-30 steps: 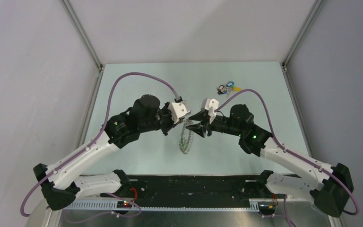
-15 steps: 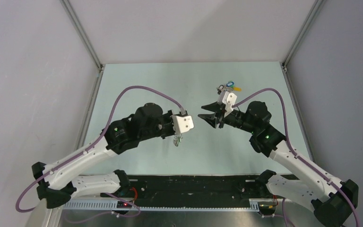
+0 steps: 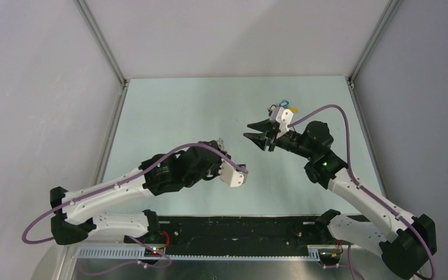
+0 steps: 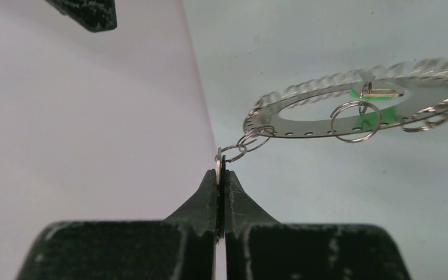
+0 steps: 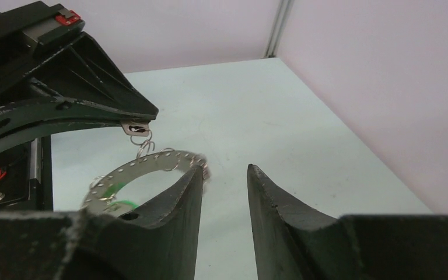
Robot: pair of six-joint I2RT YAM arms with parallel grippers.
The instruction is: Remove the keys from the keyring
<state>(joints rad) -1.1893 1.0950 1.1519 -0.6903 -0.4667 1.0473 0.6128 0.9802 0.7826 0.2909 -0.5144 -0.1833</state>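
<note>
My left gripper (image 4: pixel 221 169) is shut on the dark key (image 4: pixel 219 157), gripping its flat head edge-on. A chain of small rings (image 4: pixel 248 142) links that key to the large silvery keyring (image 4: pixel 303 119), which hangs out beyond the jaws above the table. The green key (image 4: pixel 379 92) hangs on the ring's far side. In the right wrist view the keyring (image 5: pixel 151 163) dangles below the left fingers (image 5: pixel 93 87), with the green head (image 5: pixel 114 189) behind it. My right gripper (image 5: pixel 224 172) is open and holds nothing, set apart from the ring. In the top view the right gripper (image 3: pixel 255 138) sits just right of centre.
A small bunch of blue and yellow-headed keys (image 3: pixel 287 107) lies at the far right of the pale green table (image 3: pixel 175 116), partly behind the right wrist. Grey walls enclose the table on three sides. The black base rail (image 3: pixel 239 230) runs along the near edge.
The two grippers were together at the ring. Since then the left wrist has turned with key and ring, and the right gripper drew back empty, its jaws narrowing slightly.
</note>
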